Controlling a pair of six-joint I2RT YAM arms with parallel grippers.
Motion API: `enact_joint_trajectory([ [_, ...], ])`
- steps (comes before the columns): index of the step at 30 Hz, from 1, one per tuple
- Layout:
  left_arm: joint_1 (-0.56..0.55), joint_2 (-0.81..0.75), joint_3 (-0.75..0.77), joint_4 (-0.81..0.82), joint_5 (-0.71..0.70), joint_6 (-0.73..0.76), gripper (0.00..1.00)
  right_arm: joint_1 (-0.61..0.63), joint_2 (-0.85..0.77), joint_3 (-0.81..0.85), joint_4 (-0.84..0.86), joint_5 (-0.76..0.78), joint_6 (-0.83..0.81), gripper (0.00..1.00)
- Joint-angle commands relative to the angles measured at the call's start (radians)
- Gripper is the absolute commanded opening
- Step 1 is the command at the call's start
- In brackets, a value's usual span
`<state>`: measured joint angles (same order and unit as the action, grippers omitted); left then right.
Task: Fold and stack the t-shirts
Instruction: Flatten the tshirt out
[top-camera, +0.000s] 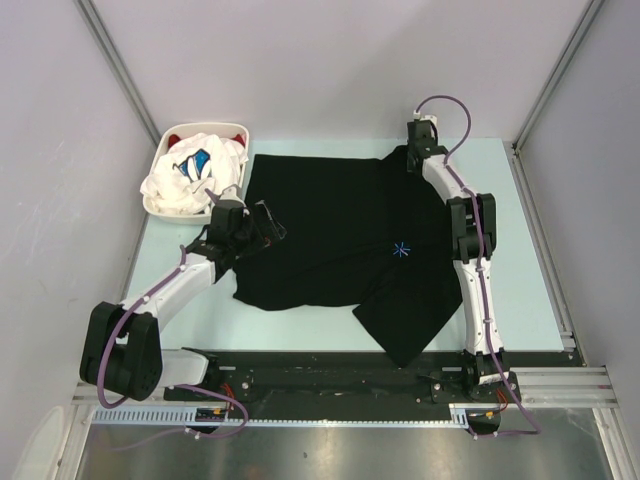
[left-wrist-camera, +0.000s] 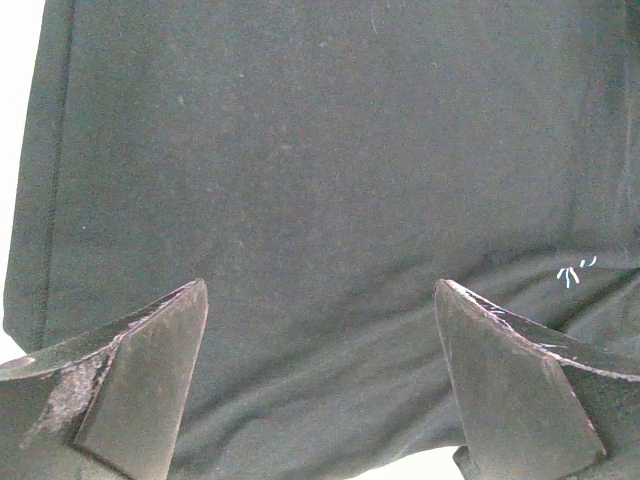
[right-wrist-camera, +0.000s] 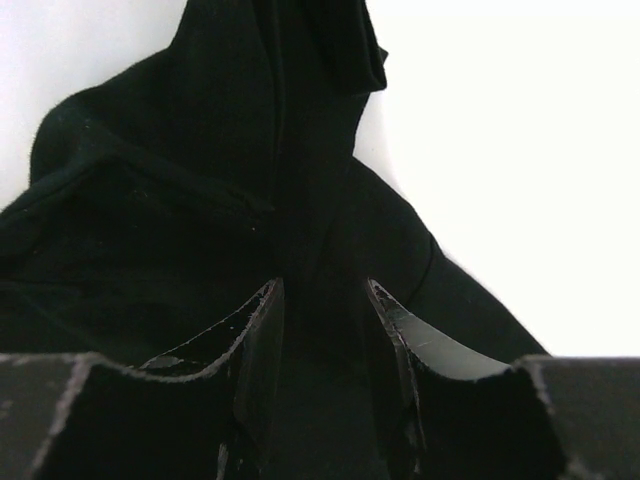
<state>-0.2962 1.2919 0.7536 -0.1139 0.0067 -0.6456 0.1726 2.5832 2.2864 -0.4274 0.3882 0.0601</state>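
A large black t-shirt (top-camera: 320, 220) lies spread on the pale table, its small blue starburst mark (top-camera: 401, 250) toward the right. The lower right part is folded askew toward the front edge. My left gripper (top-camera: 266, 228) hovers open over the shirt's left side; in the left wrist view its fingers (left-wrist-camera: 150, 370) stand wide apart above flat black cloth (left-wrist-camera: 320, 150). My right gripper (top-camera: 407, 158) is at the shirt's far right corner. In the right wrist view it (right-wrist-camera: 325, 285) is part open over a raised ridge of the black cloth (right-wrist-camera: 150, 220).
A white oval basket (top-camera: 163, 213) stands at the far left corner, holding a crumpled white t-shirt with blue print (top-camera: 195, 170) and a red t-shirt (top-camera: 178, 135) behind it. Grey walls enclose the table on three sides. A black rail (top-camera: 330, 375) runs along the front edge.
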Motion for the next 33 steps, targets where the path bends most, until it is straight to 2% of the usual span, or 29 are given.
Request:
enact_joint_trajectory([
  [1,-0.004,0.0,0.006,0.025,-0.002,0.014,1.0,0.004,0.028,0.071,-0.01,-0.014,0.017,0.42],
  [18,-0.004,0.003,0.007,0.019,-0.004,0.018,1.0,-0.027,0.068,0.125,-0.028,-0.014,0.046,0.28],
  [19,-0.004,0.004,0.009,0.014,-0.004,0.018,1.0,-0.028,0.068,0.127,-0.03,-0.012,0.047,0.22],
  [21,-0.003,0.004,0.009,0.016,-0.005,0.02,1.0,-0.035,0.072,0.133,-0.03,-0.011,0.053,0.15],
  [23,-0.003,0.004,0.009,0.011,-0.004,0.023,1.0,-0.041,0.074,0.136,-0.025,-0.006,0.063,0.02],
  [24,-0.004,0.004,0.009,0.011,-0.004,0.021,1.0,-0.042,0.069,0.136,-0.024,0.0,0.064,0.0],
  [33,-0.003,0.006,0.016,0.0,-0.031,0.027,1.0,-0.097,0.0,0.122,0.067,0.072,0.089,0.0],
])
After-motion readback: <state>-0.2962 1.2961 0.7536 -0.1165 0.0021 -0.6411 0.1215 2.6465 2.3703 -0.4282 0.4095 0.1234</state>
